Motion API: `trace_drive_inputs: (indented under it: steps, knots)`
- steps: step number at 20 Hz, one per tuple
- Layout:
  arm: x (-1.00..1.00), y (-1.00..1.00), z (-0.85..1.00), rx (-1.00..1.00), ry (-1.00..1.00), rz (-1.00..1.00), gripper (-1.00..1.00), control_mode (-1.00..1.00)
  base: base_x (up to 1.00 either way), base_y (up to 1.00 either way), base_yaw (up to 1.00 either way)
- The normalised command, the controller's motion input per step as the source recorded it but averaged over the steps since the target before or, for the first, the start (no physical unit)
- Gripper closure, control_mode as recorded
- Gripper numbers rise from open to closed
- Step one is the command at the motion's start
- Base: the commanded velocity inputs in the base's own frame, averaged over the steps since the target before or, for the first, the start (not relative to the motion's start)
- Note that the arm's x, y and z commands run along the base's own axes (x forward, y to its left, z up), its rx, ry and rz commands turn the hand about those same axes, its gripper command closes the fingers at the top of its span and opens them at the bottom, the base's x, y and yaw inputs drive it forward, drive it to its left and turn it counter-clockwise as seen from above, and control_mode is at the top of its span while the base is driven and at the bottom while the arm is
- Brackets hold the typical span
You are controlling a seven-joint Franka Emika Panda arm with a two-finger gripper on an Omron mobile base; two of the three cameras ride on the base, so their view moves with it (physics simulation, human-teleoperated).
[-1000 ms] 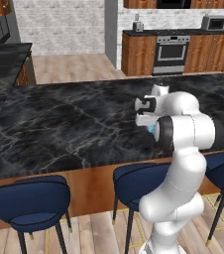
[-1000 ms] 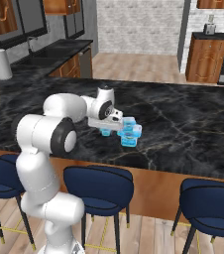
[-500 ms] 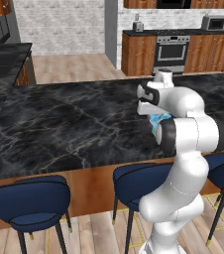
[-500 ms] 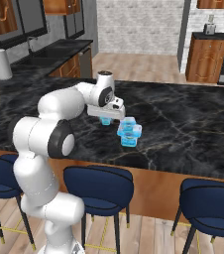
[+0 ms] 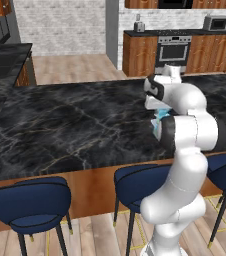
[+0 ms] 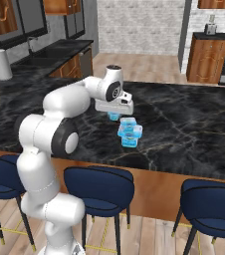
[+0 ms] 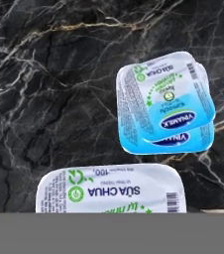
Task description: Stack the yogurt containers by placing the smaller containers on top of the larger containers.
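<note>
Since a second ago the end effector has lifted off the desk and stayed beside the stack, carrying a yogurt tub up beneath it. In the right base view the tub hangs just under the hand, light blue showing below it; the hand view shows its white printed top close against the camera, so the fingers look clamped on it, though the tips themselves are hidden. The other two tubs sit already stacked on the dark marble, smaller on larger, just beside the hand. The lift suggests transport has begun: the held tub likely goes onto that stack next.
</note>
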Motion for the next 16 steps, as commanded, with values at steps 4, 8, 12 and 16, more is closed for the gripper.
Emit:
trace_drive_inputs:
  steps: [4,8,12,16]
  knots:
    - [0.26,-0.27,0.11,0.00,0.00,0.00,1.00,-1.00,0.00,0.00,0.00]
    - [0.24,-0.24,0.09,0.00,0.00,0.00,1.00,-1.00,0.00,0.00,0.00]
    - [0.25,-0.17,0.02,0.00,0.00,0.00,1.00,-1.00,0.00,0.00,0.00]
    - [0.31,-0.12,0.06,0.00,0.00,0.00,1.00,-1.00,0.00,0.00,0.00]
